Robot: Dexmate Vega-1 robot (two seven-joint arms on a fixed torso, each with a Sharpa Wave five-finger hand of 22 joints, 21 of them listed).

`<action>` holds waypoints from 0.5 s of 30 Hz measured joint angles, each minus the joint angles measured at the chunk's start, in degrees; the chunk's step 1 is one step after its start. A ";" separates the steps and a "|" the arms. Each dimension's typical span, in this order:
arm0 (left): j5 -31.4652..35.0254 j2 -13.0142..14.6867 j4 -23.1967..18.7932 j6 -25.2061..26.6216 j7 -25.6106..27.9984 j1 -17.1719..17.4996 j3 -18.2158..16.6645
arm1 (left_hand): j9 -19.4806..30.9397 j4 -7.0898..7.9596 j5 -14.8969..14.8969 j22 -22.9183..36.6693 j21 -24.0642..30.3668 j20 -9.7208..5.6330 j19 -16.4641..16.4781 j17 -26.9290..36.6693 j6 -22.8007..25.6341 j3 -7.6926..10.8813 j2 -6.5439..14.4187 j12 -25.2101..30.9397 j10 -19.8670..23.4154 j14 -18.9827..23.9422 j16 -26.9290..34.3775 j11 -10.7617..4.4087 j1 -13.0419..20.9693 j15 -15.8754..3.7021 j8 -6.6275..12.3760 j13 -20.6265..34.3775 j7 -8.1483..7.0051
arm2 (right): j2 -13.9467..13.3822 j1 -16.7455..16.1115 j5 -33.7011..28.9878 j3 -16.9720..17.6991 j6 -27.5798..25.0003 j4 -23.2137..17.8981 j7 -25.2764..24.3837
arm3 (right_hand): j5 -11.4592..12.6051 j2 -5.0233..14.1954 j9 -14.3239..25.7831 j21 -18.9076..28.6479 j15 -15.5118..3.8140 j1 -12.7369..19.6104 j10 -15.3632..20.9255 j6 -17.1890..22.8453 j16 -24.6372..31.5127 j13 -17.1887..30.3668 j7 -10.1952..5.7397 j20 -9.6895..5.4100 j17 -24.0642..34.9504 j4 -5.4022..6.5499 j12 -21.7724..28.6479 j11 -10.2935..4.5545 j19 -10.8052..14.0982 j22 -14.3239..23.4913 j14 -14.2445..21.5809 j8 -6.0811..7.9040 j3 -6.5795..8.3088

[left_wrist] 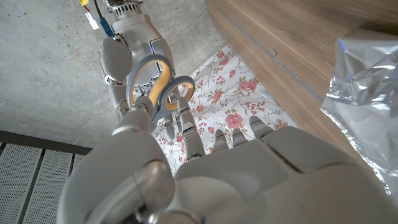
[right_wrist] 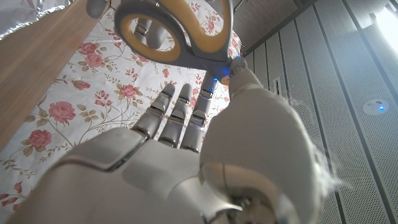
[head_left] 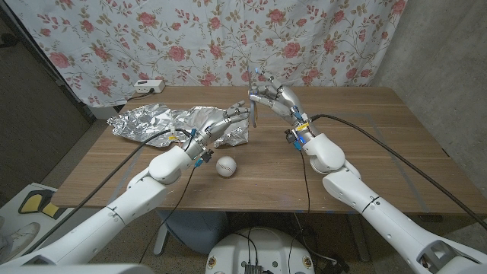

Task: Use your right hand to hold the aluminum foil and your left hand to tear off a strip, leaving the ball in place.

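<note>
A crumpled sheet of aluminum foil [head_left: 163, 122] lies across the table's left half. My left hand [head_left: 226, 125] lies over its right end with fingers stretched out; I see nothing pinched in them. My right hand [head_left: 278, 99] is raised just right of the foil and holds a pair of scissors [head_left: 256, 110] with the blades pointing up. In the left wrist view the grey-and-yellow scissors [left_wrist: 158, 87] hang from my right hand [left_wrist: 124, 56], just beyond my left hand [left_wrist: 249, 180], with foil [left_wrist: 367, 74] beside it. The right wrist view shows the scissors [right_wrist: 180, 31] held by my right hand [right_wrist: 186, 155]. A white ball [head_left: 225, 166] sits in front of the foil.
A white power strip [head_left: 148, 85] lies at the table's back left corner. A floral curtain [head_left: 228, 38] hangs behind the wooden table [head_left: 365, 129]. Black cables run along both arms.
</note>
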 measured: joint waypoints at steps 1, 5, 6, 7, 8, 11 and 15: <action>-0.02 0.00 0.01 0.00 -0.02 -0.01 0.01 | 0.00 0.00 0.00 0.00 0.00 0.00 0.00 0.00 0.00 0.00 0.00 0.00 0.00 0.00 0.00 0.00 0.00 0.00 0.00 0.00 0.00 | 0.07 0.03 0.03 -0.05 0.00 0.07 0.04 | 0.00 0.01 0.00 0.00 0.00 -0.01 0.00 0.00 0.00 0.00 0.00 0.00 0.00 0.00 0.00 0.00 0.00 0.00 0.00 0.00 0.00; -0.13 -0.07 0.25 0.00 -0.26 -0.16 0.17 | 0.00 -0.24 0.00 0.00 0.00 0.21 -0.20 0.00 0.00 -0.23 0.00 0.00 0.00 0.00 0.00 0.00 0.00 0.00 0.00 0.00 0.00 | 0.29 0.18 0.13 -0.24 0.00 0.24 0.15 | -0.07 0.23 0.00 0.00 0.00 -0.08 0.00 0.00 0.00 0.00 0.00 0.00 0.00 0.00 0.01 0.00 0.00 0.00 0.00 0.00 0.00; -0.18 -0.12 0.35 0.01 -0.32 -0.21 0.22 | 0.00 -0.24 0.00 0.00 0.00 0.21 -0.20 0.00 0.03 -0.24 0.00 0.00 0.00 0.00 0.00 0.00 0.00 0.00 0.00 -0.04 0.03 | 0.36 0.25 0.14 -0.31 0.00 0.30 0.20 | 0.07 0.23 0.00 0.00 0.00 -0.09 0.00 0.00 0.00 0.00 0.00 0.00 0.00 0.00 0.01 0.00 0.00 0.00 0.00 0.00 0.00; -0.22 -0.16 0.42 0.02 -0.39 -0.24 0.26 | 0.00 -0.24 0.00 0.00 0.00 0.21 -0.20 0.00 0.22 -0.24 0.00 0.00 0.00 0.00 0.00 0.00 0.00 0.00 0.00 -0.09 0.22 | 0.41 0.33 0.16 -0.39 0.00 0.37 0.25 | 0.07 0.24 0.00 0.00 0.00 -0.09 0.00 0.00 0.00 0.00 0.00 0.00 0.00 0.00 0.01 0.00 0.00 0.00 0.00 0.00 0.00; -0.23 -0.21 0.48 0.03 -0.48 -0.32 0.36 | 0.00 -0.24 0.00 0.00 0.00 0.21 -0.20 0.00 0.31 -0.24 0.00 0.00 0.00 0.00 0.00 0.00 0.00 0.00 0.00 -0.14 0.31 | 0.49 0.42 0.17 -0.47 0.00 0.42 0.32 | 0.07 0.25 0.00 0.00 0.00 -0.10 0.00 0.00 0.00 0.00 0.00 0.00 0.00 0.00 0.01 0.00 0.00 0.00 0.00 0.00 0.00; -0.24 -0.30 0.58 0.03 -0.63 -0.41 0.47 | 0.00 -0.24 0.00 0.00 0.00 0.21 -0.20 0.00 0.30 -0.23 0.00 0.00 0.00 0.00 0.00 0.00 0.00 0.00 -0.35 -0.15 0.31 | 0.64 0.57 0.18 -0.63 0.00 0.55 0.38 | 0.07 0.30 0.00 0.00 0.00 -0.14 0.00 0.00 0.00 0.00 0.00 0.00 0.00 0.00 0.00 -0.01 0.00 0.00 0.00 0.00 0.00; -0.24 -0.40 0.78 0.03 -0.76 -0.53 0.64 | 0.00 -0.16 0.00 0.00 0.00 0.21 -0.20 -0.01 0.30 -0.31 -0.30 0.39 0.00 0.00 0.00 0.00 0.30 0.00 -0.36 -0.14 0.31 | 0.82 0.73 0.20 -0.86 -0.08 0.68 0.53 | 0.07 0.30 0.00 0.00 0.00 -0.14 -0.01 0.00 0.00 0.00 0.00 0.00 0.24 0.00 -0.01 -0.01 0.00 0.00 0.00 0.00 0.00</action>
